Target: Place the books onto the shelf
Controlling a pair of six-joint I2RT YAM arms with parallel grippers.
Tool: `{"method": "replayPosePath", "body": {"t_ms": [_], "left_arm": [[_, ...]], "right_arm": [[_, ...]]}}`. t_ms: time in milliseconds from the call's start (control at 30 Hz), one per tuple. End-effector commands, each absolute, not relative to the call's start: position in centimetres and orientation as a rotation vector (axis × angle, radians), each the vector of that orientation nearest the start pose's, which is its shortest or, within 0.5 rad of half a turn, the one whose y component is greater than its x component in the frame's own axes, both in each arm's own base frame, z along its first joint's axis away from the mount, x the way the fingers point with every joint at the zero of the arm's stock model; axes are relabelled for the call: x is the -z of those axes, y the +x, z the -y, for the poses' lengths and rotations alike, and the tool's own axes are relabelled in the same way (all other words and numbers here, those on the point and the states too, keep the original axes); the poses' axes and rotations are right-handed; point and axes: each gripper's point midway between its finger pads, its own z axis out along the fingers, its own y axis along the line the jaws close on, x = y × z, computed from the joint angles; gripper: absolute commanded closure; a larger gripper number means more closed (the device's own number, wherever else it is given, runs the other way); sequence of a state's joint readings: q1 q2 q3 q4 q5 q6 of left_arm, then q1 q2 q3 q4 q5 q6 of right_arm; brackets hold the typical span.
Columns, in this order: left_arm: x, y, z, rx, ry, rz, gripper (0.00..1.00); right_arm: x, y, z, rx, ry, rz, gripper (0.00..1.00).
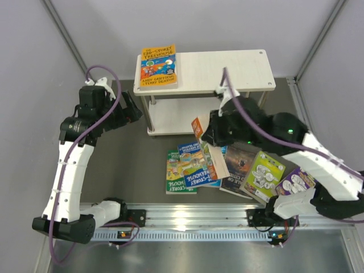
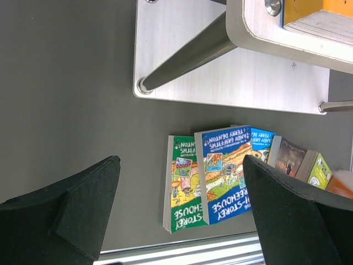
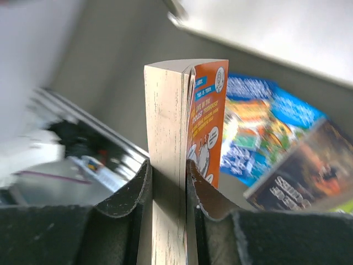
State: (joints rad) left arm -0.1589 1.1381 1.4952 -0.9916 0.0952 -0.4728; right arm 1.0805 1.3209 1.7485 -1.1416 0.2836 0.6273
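Top view: our right gripper (image 1: pixel 206 135) pinches a tilted orange-covered paperback (image 1: pixel 198 127), with the pale two-tier wooden shelf (image 1: pixel 227 71) just beyond its fingers; dark grey tabletop (image 1: pixel 142 165), plain grey walls (image 1: pixel 34 57). Left wrist: left gripper (image 2: pixel 181 163) gapes wide and empty, colourful paperbacks (image 2: pixel 226 171) beyond its fingers. Right wrist: we reckon that narrow edge grip could let the pages fan or slip.

shelf (image 1: pixel 227 68) top: free right of orange book (image 1: pixel 158 66) | lower board (image 1: pixel 170 116): probably free | front: loose books (image 1: pixel 190 168) in the way
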Motion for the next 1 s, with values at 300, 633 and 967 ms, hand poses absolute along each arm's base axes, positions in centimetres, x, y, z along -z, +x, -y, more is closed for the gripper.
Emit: {"method": "replayPosePath", "body": {"t_ms": [300, 633, 967], "left_arm": [[-34.3, 29.3, 9.1, 0.529, -0.292, -2.146, 0.03], [-34.9, 28.7, 9.3, 0.548, -0.295, -2.134, 0.04], [-35.6, 27.7, 8.5, 0.518, -0.305, -2.111, 0.04]], "right_arm": [[-56.9, 23.4, -20.9, -1.118, -0.238, -1.607, 1.0], [-60.0, 34.7, -16.5, -1.523, -0.049, -1.525, 1.0], [-53.0, 41.1, -11.9, -1.634, 0.189, -1.745, 1.0]]}}
